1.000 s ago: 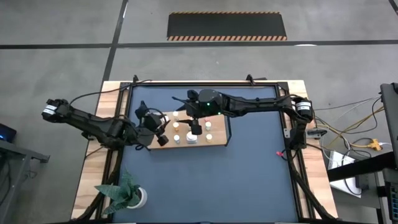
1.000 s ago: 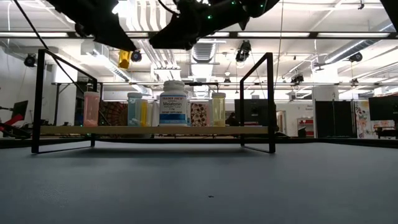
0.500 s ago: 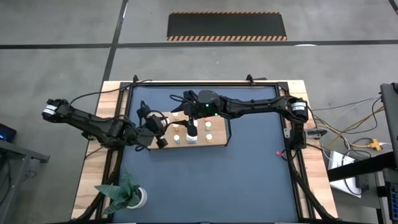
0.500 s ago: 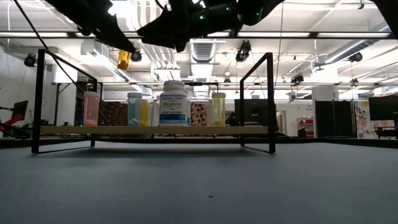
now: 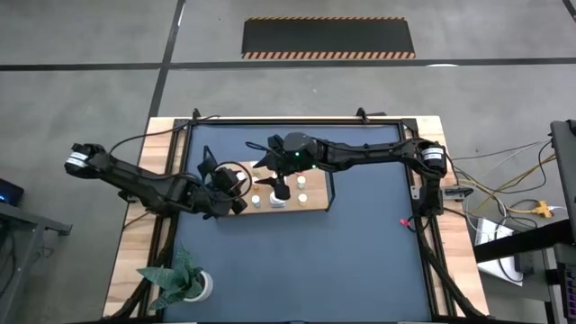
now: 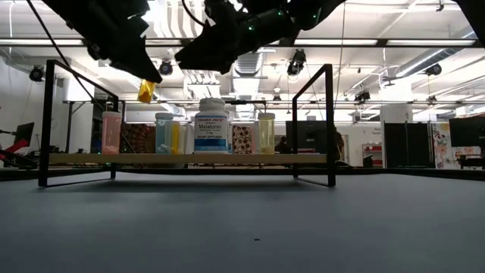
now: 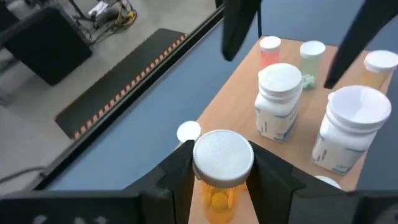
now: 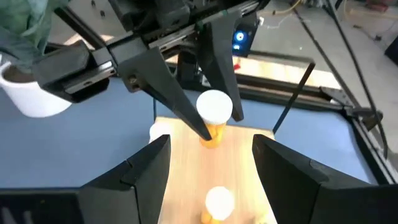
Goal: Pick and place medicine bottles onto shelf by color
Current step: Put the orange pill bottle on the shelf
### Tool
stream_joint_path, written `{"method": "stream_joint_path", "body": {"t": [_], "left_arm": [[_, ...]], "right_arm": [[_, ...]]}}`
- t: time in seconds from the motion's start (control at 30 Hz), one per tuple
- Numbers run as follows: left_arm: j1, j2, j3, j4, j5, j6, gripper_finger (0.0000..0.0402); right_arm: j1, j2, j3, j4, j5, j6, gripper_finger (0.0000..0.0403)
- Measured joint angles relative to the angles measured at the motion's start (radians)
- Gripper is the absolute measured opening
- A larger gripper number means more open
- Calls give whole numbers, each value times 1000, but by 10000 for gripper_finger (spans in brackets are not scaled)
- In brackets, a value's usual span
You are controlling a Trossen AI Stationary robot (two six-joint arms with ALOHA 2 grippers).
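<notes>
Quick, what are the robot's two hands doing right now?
Left gripper: jaws shut on an orange bottle with a white cap, above the shelf.
Right gripper: jaws open, empty.

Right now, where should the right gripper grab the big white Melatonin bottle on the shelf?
By its white cap, coming straight down. The bottle stands upright on the shelf, smaller bottles crowd its sides, and the right gripper, jaws open, hovers overhead close by.
</notes>
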State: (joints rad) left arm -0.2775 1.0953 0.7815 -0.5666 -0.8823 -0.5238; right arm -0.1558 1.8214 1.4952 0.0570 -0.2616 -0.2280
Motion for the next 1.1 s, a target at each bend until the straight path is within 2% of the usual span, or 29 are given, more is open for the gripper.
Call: {"method": "stream_joint_path", "body": {"t": [0.2,0.4,0.47,0.73,1.1], "left_arm": [[0,20,8,-11,19,-179,112],[1,20,17,-121,1,-459,112],[1,34,7,-135,-6,-509,112],[8,129,4,-138,-27,-499,112],[7,143,17,-132,-25,-464,112]], "right_arm": [[-1,-3,0,-65,0,-15,219],[-6,-23,0,-120,0,-35,219],[-8,-30,-2,-130,0,-42,219],[-9,-36,-9,-132,0,-53,219],[-9,-36,-10,-131,0,-51,219]]}}
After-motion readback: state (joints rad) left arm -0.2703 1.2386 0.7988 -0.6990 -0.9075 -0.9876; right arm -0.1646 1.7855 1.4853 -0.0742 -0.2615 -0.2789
